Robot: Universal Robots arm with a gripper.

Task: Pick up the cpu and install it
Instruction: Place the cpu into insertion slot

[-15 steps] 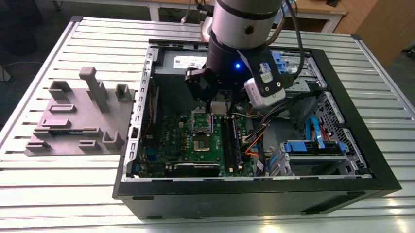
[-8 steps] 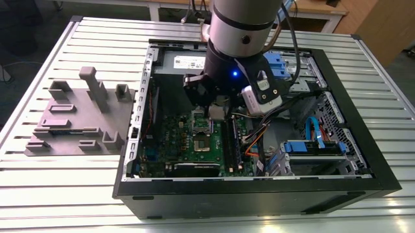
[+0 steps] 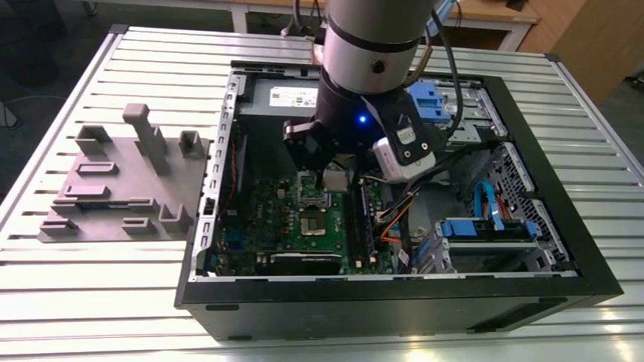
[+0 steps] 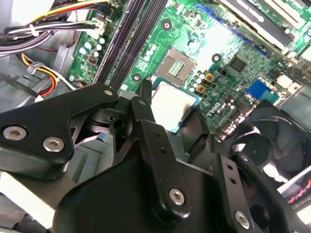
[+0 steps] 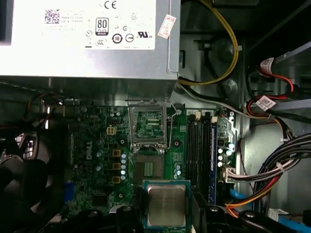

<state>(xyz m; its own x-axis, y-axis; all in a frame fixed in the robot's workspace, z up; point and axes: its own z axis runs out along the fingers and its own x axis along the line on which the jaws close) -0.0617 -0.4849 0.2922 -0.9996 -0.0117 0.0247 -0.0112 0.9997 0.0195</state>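
**CPU held beside the open socket**

The gripper [image 4: 171, 112] has its fingers [image 4: 143, 109] closed against two opposite edges of the cpu [image 4: 171, 101]. It holds the chip flat, silver top up, over the green motherboard [image 4: 214, 46] inside the open computer case [image 3: 403, 302]. In the first wrist view the cpu lies just beside the bare socket [image 5: 147, 168], whose frame [image 5: 147, 124] is tilted up toward the grey power supply [image 5: 87, 58]. A grey fixture block [image 3: 111, 188] rests on the slatted table [image 3: 81, 302], on the exterior view's left of the case.
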